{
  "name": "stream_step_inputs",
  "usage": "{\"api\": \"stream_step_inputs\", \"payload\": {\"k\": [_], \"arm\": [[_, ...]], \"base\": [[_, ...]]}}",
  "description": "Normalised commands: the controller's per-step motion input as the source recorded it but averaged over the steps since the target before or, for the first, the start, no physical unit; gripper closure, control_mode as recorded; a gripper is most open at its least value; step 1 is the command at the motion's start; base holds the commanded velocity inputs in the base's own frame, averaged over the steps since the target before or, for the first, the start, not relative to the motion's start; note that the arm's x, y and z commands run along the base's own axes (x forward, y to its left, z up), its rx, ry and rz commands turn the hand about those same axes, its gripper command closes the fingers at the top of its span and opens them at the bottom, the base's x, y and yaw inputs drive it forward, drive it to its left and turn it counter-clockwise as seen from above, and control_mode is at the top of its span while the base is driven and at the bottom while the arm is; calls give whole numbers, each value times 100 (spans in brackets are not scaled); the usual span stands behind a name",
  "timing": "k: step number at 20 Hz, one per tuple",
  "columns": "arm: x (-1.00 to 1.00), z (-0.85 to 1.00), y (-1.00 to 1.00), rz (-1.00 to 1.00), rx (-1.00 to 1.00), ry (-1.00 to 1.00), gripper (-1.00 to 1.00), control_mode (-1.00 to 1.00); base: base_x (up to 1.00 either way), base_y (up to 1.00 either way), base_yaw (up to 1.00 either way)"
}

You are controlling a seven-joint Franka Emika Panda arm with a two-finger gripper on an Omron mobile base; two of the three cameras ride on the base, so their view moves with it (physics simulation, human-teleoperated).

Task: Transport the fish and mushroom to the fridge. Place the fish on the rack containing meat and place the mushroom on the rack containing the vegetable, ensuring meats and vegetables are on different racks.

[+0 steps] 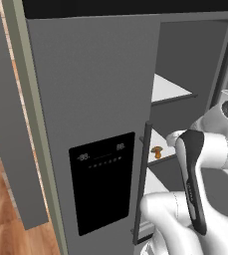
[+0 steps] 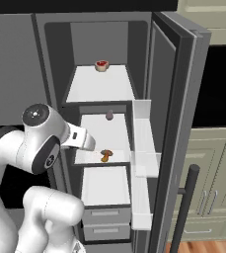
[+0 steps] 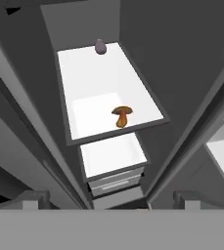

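Fridge [image 2: 183, 99] door open; mushroom [image 3: 122, 116] lies near front edge of middle shelf [image 3: 99, 83]. Hand [image 3: 111, 200] released, empty, apart from it.

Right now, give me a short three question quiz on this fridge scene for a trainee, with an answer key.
1. True or false: the mushroom lies on the top shelf beside the meat.
2. Multiple choice: what shares the middle shelf with the mushroom? A) a small purplish-grey item at the back, B) the meat, C) nothing.
3. Fill in: the gripper's fingers stand ____, holding nothing.

Key
1. False: it lies near the front edge of the middle shelf; the meat is alone on the top shelf.
2. A.
3. Open.
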Motion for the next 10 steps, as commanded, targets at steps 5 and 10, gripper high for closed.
{"api": "stream_step_inputs", "payload": {"k": [5, 10], "arm": [[-37, 35, 9, -10, 0, 0, -100, -100], [-56, 43, 0, -8, 0, 0, -100, -100]], "base": [[0, 0, 0], [0, 0, 0]]}}
